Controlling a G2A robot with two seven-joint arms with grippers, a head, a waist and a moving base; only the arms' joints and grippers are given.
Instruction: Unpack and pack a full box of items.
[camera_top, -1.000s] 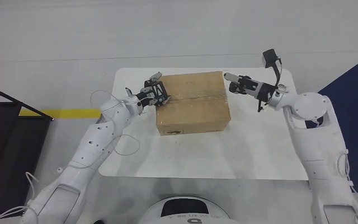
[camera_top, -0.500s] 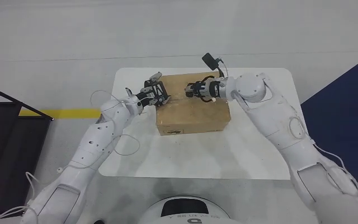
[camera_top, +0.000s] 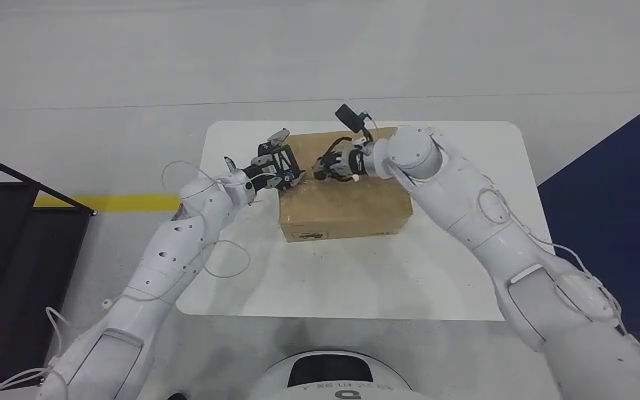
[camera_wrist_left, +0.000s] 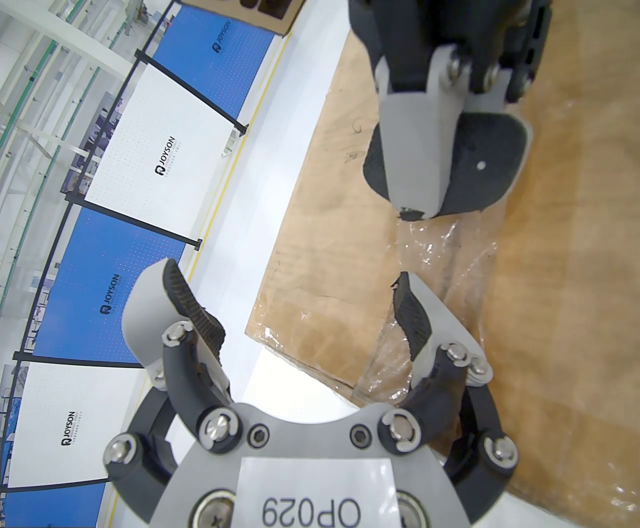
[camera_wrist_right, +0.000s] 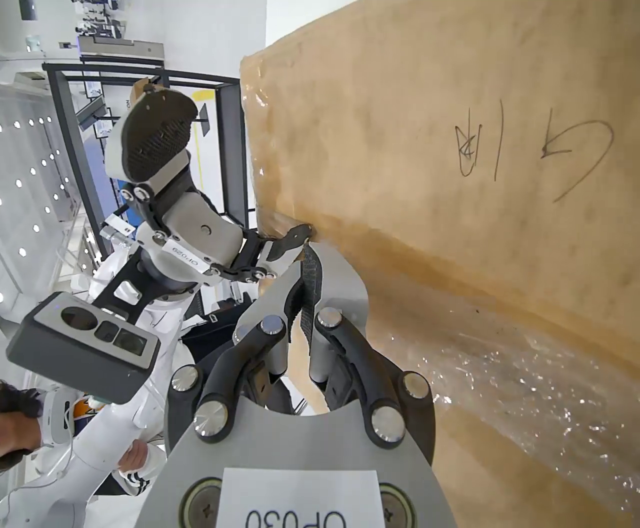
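A closed cardboard box (camera_top: 345, 190) lies on the white table (camera_top: 450, 270), its top seam covered with clear tape (camera_wrist_left: 440, 250). My left gripper (camera_top: 278, 162) is open at the box's left end. One fingertip (camera_wrist_left: 407, 305) rests by the taped seam and the other hangs off the box edge. My right arm stretches across the box top, and its gripper (camera_top: 325, 168) is shut with its tips at the seam's left end, almost touching the left fingertip. The right wrist view shows the right gripper (camera_wrist_right: 306, 267) closed against the box (camera_wrist_right: 425, 125), facing the left gripper (camera_wrist_right: 225, 185).
Bare table lies in front of the box and to its right. A yellow floor line (camera_top: 120, 202) and a dark frame (camera_top: 30, 230) are off the table's left side.
My right arm has swung from beyond the box's right end across the top to the seam's left end. The left arm and the box have stayed put.
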